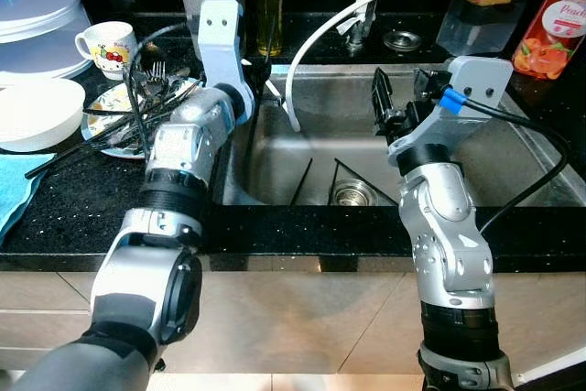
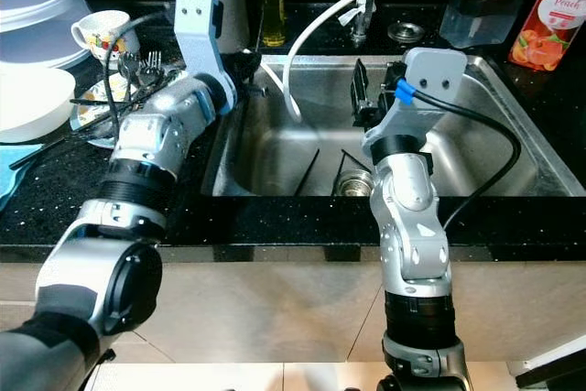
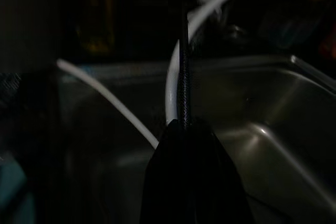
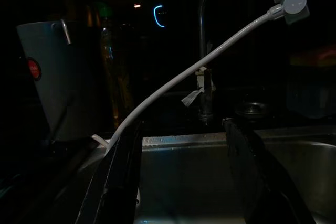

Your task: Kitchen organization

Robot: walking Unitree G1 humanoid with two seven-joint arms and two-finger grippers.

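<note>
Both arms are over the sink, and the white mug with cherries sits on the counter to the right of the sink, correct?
Not quite. The mug sits on the counter to the left of the sink, beside the dirty dishes, as the left eye view shows. Both arms are over the sink.

The left gripper's fingertips [image 1: 260,87] are in view at the sink [image 1: 513,191] rim, and the bowl [image 1: 37,112] is cut off by the frame edge.
</note>
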